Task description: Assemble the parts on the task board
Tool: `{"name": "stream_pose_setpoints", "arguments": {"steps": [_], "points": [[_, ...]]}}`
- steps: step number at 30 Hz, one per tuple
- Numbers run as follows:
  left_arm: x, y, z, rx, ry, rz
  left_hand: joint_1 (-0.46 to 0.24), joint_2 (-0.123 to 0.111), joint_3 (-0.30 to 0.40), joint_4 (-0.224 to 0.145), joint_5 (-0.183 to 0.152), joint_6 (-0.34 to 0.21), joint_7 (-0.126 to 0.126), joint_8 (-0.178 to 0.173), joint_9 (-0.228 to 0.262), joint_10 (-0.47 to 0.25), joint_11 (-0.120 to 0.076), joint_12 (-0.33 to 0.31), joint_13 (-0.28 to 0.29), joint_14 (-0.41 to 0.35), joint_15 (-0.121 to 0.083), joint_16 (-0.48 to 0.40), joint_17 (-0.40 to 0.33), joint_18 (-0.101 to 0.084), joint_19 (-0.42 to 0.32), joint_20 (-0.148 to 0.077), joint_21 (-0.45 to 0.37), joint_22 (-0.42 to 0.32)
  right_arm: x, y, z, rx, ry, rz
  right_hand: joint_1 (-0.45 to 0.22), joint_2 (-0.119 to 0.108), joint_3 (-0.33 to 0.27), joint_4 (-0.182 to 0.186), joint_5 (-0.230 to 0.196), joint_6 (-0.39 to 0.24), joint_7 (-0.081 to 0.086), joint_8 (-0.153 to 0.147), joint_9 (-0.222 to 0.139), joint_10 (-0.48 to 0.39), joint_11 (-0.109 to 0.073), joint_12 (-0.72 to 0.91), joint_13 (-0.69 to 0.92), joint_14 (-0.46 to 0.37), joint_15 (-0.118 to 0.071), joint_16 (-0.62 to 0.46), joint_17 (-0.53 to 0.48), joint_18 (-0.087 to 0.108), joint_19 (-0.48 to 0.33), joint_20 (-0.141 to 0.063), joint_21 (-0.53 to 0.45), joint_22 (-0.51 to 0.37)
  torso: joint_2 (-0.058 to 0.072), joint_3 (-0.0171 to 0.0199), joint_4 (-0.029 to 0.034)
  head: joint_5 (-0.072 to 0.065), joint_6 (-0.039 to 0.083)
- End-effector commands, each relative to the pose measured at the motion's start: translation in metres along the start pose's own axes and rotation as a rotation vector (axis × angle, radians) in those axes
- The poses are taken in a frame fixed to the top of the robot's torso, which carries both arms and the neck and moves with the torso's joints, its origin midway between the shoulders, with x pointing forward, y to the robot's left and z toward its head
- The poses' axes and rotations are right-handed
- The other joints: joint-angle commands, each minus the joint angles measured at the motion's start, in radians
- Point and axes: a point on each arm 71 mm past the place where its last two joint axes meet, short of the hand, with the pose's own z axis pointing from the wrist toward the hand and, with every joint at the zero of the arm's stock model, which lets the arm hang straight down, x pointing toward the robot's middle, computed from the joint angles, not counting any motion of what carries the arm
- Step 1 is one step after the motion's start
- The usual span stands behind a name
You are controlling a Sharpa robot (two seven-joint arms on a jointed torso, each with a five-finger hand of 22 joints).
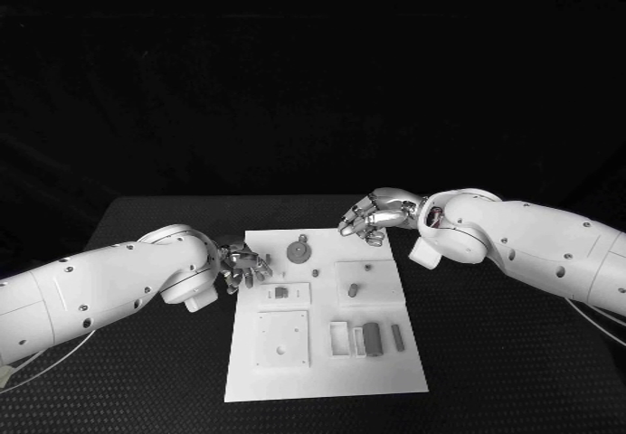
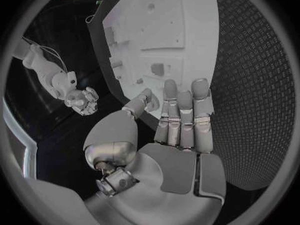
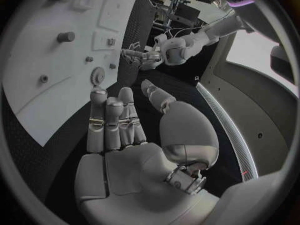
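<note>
Head view: task board (image 1: 327, 384) sits mid-bench (image 1: 522, 362). My left hand (image 1: 242, 268) hangs at the board's 9 o'clock edge and my right hand (image 1: 374, 215) at its 1 o'clock corner. Both hold nothing, fingers loosely curled. The round part (image 1: 300, 250) lies near 12 o'clock, the peg (image 1: 352, 289) right of centre, and the flat bars (image 1: 374, 337) around 5 o'clock.

Left wrist view: fingers (image 2: 181, 112) straight and side by side, thumb apart, over the board edge. The risk I see is clipping that edge and shifting the board.

Right wrist view: fingers (image 3: 112, 120) together and empty, with the round part (image 3: 97, 76) just beyond the tips. Reaching in flat could knock it aside.
</note>
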Motion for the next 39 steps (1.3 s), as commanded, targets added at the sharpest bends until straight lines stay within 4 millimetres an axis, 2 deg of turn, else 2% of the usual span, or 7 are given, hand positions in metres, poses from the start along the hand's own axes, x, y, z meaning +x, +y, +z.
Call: {"name": "stream_pose_setpoints", "arguments": {"steps": [1, 10, 12, 23, 26, 30, 39], "points": [[-0.002, -0.008, -0.004, 0.130, -0.045, -0.068, 0.046, -0.033, 0.013, -0.001, -0.001, -0.015, 0.024, -0.007, -0.005, -0.051, 0.021, -0.037, -0.027, -0.046, 0.024, -0.044, -0.028, 0.043, -0.050, 0.023, -0.049, -0.025, -0.001, -0.001, 0.000, 0.014, -0.020, -0.068, 0.008, 0.001, 0.000, -0.006, -0.004, -0.015, 0.012, -0.006, -0.001, -0.001, 0.002, 0.007, -0.002, 0.003, 0.004, -0.001, -0.001, 0.043, 0.001, -0.006, -0.001, 0.019, 0.000, 0.0000, -0.0001, 0.000, 0.000], [-0.003, -0.009, -0.019, 0.344, -0.227, 0.120, 0.205, -0.131, 0.023, 0.006, -0.010, -0.033, 0.040, -0.003, -0.011, -0.134, 0.066, -0.102, -0.101, -0.128, 0.081, -0.134, -0.089, 0.035, -0.125, 0.078, -0.157, -0.091, -0.002, -0.001, -0.001, 0.008, -0.037, -0.078, 0.009, 0.000, -0.001, -0.009, -0.004, -0.017, 0.012, -0.007, -0.001, -0.001, 0.003, 0.008, -0.003, 0.004, 0.005, -0.001, -0.002, 0.043, 0.001, -0.006, -0.001, 0.019, 0.000, 0.0001, -0.0001, 0.002, 0.000], [-0.002, -0.007, -0.023, 0.411, -0.289, 0.181, 0.258, -0.168, 0.031, 0.007, -0.014, -0.036, 0.035, -0.001, -0.012, -0.165, 0.082, -0.113, -0.116, -0.158, 0.103, -0.167, -0.105, 0.034, -0.154, 0.100, -0.192, -0.112, -0.002, 0.000, -0.001, 0.006, -0.038, -0.081, 0.009, 0.000, -0.001, -0.010, -0.004, -0.018, 0.013, -0.007, -0.002, -0.001, 0.003, 0.008, -0.003, 0.004, 0.005, -0.001, -0.002, 0.043, 0.001, -0.006, -0.001, 0.019, 0.000, 0.0004, -0.0003, 0.004, 0.001], [0.010, -0.002, -0.033, 0.676, -0.461, 0.341, 0.344, -0.219, 0.018, 0.007, -0.016, -0.041, 0.036, 0.000, -0.020, -0.204, 0.099, -0.110, -0.148, -0.236, 0.155, -0.212, -0.116, 0.040, -0.218, 0.152, -0.255, -0.135, -0.003, -0.001, -0.002, 0.005, -0.044, -0.084, 0.008, -0.001, -0.003, -0.010, -0.004, -0.020, 0.013, -0.008, -0.002, 0.000, 0.004, 0.009, -0.003, 0.005, 0.005, -0.001, -0.002, 0.043, 0.002, -0.005, 0.000, 0.019, 0.000, -0.0009, -0.0006, 0.008, 0.003], [0.014, 0.000, -0.030, 0.700, -0.476, 0.367, 0.356, -0.229, 0.005, 0.014, -0.016, -0.062, 0.033, -0.019, -0.033, -0.209, 0.100, -0.097, -0.147, -0.234, 0.151, -0.173, -0.088, 0.048, -0.202, 0.149, -0.233, -0.110, -0.004, -0.002, -0.002, 0.006, -0.046, -0.085, 0.008, -0.001, -0.003, -0.011, -0.004, -0.020, 0.013, -0.009, -0.002, 0.000, 0.004, 0.009, -0.003, 0.005, 0.005, -0.001, -0.002, 0.043, 0.002, -0.005, 0.000, 0.019, 0.001, -0.0011, -0.0010, 0.007, 0.003], [0.021, 0.004, -0.026, 0.706, -0.487, 0.378, 0.375, -0.238, -0.018, 0.026, -0.013, -0.050, 0.029, -0.025, -0.049, -0.217, 0.082, 0.003, -0.099, -0.251, 0.130, -0.069, -0.018, 0.055, -0.187, 0.129, -0.175, -0.034, -0.004, -0.002, -0.002, 0.007, -0.046, -0.085, 0.008, -0.002, -0.003, -0.011, -0.004, -0.021, 0.013, -0.009, -0.002, 0.000, 0.004, 0.009, -0.004, 0.005, 0.005, -0.001, -0.002, 0.043, 0.002, -0.005, 0.000, 0.019, 0.001, -0.0009, -0.0011, 0.007, 0.002], [0.034, 0.004, -0.016, 0.682, -0.405, 0.394, 0.373, -0.214, -0.026, 0.044, -0.002, -0.004, 0.018, -0.015, -0.067, -0.263, 0.058, 0.205, -0.012, -0.255, 0.093, 0.066, 0.041, 0.054, -0.154, 0.095, -0.103, 0.069, -0.003, -0.002, -0.001, 0.004, -0.048, -0.087, 0.007, -0.003, -0.004, -0.011, -0.004, -0.022, 0.014, -0.010, -0.002, 0.000, 0.004, 0.010, -0.004, 0.005, 0.006, -0.001, -0.003, 0.043, 0.003, -0.005, -0.001, 0.019, 0.001, -0.0012, -0.0021, 0.008, 0.001]]}}
